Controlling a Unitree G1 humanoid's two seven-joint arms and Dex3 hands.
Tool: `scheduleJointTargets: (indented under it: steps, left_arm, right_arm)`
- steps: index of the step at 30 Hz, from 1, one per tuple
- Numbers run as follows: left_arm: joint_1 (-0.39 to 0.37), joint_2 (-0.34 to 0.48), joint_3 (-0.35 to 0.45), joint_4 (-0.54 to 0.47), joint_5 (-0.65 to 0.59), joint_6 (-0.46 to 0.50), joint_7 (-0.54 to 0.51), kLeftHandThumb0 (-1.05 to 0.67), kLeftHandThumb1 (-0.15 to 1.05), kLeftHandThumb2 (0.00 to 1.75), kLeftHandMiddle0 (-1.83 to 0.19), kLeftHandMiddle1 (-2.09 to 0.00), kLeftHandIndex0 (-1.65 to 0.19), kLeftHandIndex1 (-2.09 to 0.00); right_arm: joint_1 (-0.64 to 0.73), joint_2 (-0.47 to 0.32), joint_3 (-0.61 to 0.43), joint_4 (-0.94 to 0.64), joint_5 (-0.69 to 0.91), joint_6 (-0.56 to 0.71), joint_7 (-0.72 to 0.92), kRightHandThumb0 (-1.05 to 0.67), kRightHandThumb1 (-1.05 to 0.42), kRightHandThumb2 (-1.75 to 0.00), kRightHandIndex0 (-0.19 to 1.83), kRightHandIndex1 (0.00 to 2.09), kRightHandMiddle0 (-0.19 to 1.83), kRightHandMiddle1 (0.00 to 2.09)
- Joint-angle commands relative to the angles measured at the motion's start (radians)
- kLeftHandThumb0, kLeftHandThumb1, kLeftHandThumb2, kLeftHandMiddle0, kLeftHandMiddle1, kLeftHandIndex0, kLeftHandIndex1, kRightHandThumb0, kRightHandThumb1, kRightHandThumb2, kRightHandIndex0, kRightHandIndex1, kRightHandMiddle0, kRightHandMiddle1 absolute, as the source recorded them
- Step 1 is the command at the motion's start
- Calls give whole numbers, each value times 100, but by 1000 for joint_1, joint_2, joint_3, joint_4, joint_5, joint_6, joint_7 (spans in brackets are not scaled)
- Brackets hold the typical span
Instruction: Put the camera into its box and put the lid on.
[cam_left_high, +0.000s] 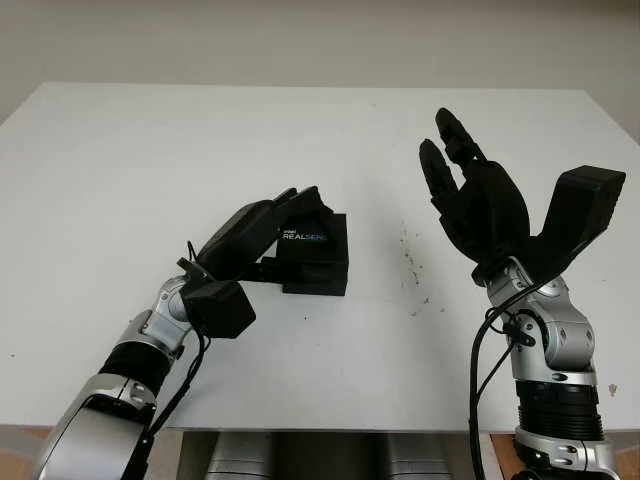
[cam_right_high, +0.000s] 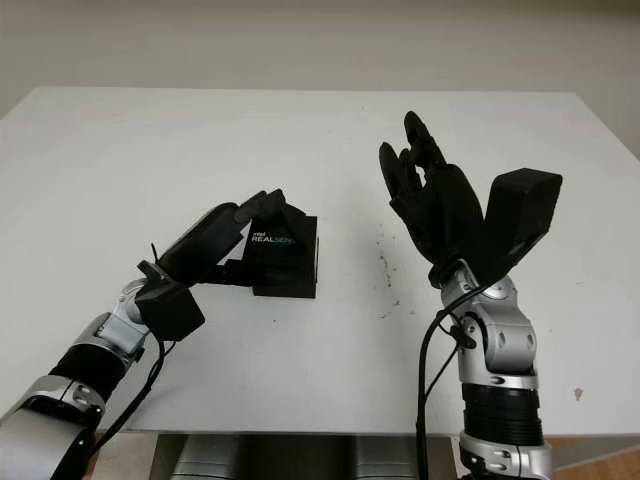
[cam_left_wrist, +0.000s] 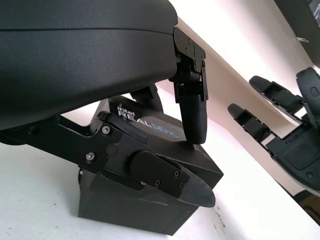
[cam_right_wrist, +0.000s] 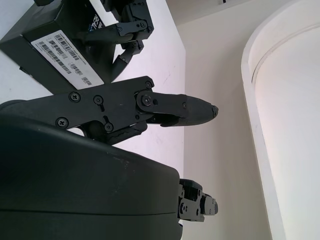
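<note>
While the right hand (cam_left_high: 478, 205) is raised open above the white table (cam_left_high: 150, 160), the left hand (cam_left_high: 262, 232) clamps its fingers (cam_left_wrist: 192, 107) on the lidded black box (cam_left_high: 318, 258) mid-table.

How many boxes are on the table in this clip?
1: a black cardboard RealSense box sits mid-table, with the left hand on its lid. The right hand is raised, open, to its right. The camera may be inside.
</note>
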Motion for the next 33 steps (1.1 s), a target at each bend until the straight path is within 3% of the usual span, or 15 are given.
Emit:
scheduleJointTargets:
  steps: [1,19,33]
  left_arm:
    - [-9,13,-7,17,7,14,4,-12,102,6,-26,-158,-21,-148]
    - [-8,1,-28,47,8,31,9,-12,101,5,-31,-153,-25,-145]
    - [-41,-33,-47,30,11,12,16,-16,101,5,-29,-167,-24,-154]
  right_arm:
    - [0,1,5,-29,1,2,-1,-44,-105,-41,-18,5,-5,5]
    - [2,-3,6,-29,2,3,4,-44,-105,-42,-18,5,-6,5]
    - [14,-4,17,-49,-4,16,-3,-44,-105,-43,-18,5,-9,4]
